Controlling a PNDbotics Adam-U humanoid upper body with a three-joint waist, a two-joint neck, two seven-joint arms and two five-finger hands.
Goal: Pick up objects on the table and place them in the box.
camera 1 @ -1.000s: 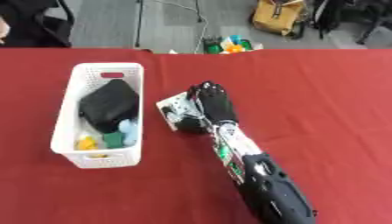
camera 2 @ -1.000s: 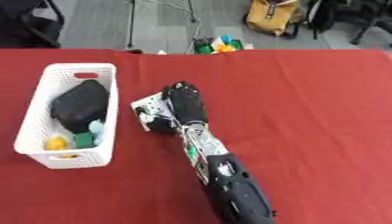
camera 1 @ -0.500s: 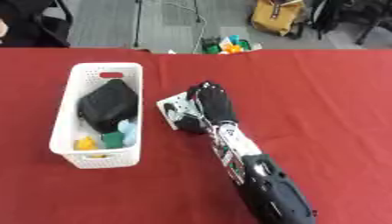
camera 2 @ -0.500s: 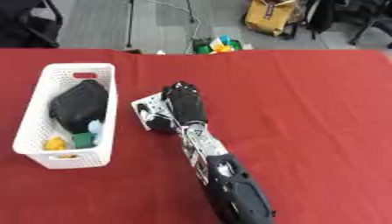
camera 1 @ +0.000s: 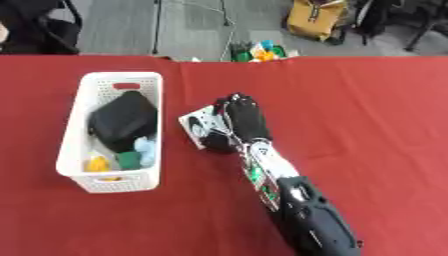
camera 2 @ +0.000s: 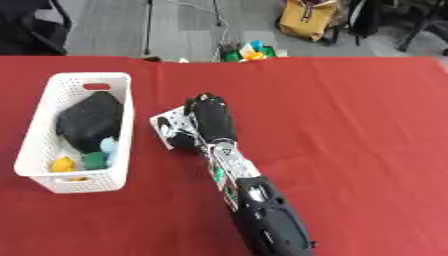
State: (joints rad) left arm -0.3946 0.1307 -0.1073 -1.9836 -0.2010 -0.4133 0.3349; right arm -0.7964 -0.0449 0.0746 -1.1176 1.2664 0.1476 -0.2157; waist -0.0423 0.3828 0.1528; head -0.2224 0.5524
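Note:
A white perforated basket [camera 1: 77,127] stands on the red table at the left. Inside lie a black pouch [camera 1: 122,120], a pale blue piece [camera 1: 145,146], a green piece [camera 1: 128,159] and a yellow piece [camera 1: 98,164]. Just right of the basket, my right hand [camera 1: 243,120] reaches in from the lower right and is curled on a small white packet with dark print [camera 1: 198,125]. The thumb lies over the packet's face, and the packet stands tilted up on the cloth. My left hand shows in neither view.
The red tablecloth [camera 1: 367,110] stretches wide to the right of my arm. Beyond the far edge stand a yellow bag [camera 1: 315,19], small coloured toys [camera 1: 259,51] on the floor and chair legs.
My right hand and the packet stay in nearly the same spot beside the basket. The basket's contents have not moved.

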